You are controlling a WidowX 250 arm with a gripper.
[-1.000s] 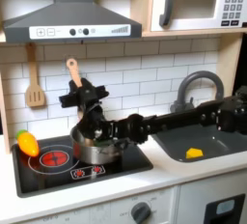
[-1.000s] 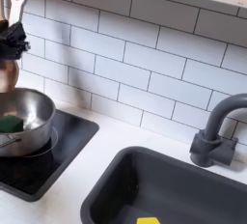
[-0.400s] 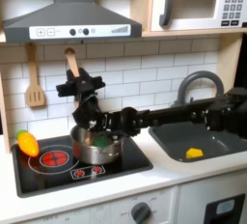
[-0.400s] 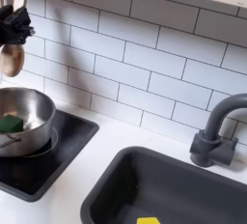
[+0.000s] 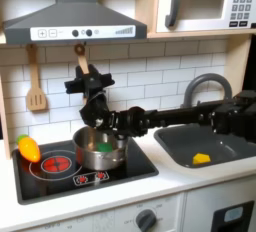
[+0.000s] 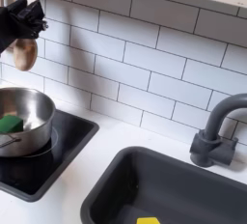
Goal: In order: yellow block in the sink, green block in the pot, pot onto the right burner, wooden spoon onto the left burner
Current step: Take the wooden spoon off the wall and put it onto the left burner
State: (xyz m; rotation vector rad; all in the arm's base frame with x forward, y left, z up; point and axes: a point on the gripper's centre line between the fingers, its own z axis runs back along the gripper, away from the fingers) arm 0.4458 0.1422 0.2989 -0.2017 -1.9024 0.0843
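My gripper (image 5: 87,80) is shut on the wooden spoon (image 5: 80,53), held upright close against the tiled wall (image 5: 140,76) above the stove. In the second exterior view the gripper (image 6: 23,20) clasps the handle, with the spoon's oval head (image 6: 21,52) hanging below it. The steel pot (image 5: 101,150) sits on the right burner in the first exterior view, and the green block (image 6: 10,124) lies inside the pot (image 6: 34,107). The yellow block (image 5: 201,158) rests in the grey sink (image 5: 225,144). The left burner (image 5: 57,162) shows red rings and is bare.
A slotted wooden spatula (image 5: 36,84) hangs on the wall at the first exterior view's left. An orange-yellow-green toy vegetable (image 5: 29,148) sits at the cooktop's left edge. The arched faucet (image 6: 218,129) stands behind the sink. A range hood (image 5: 75,16) overhangs the stove.
The gripper has risen slightly along the wall with the spoon in it. Pot and blocks have stayed put.
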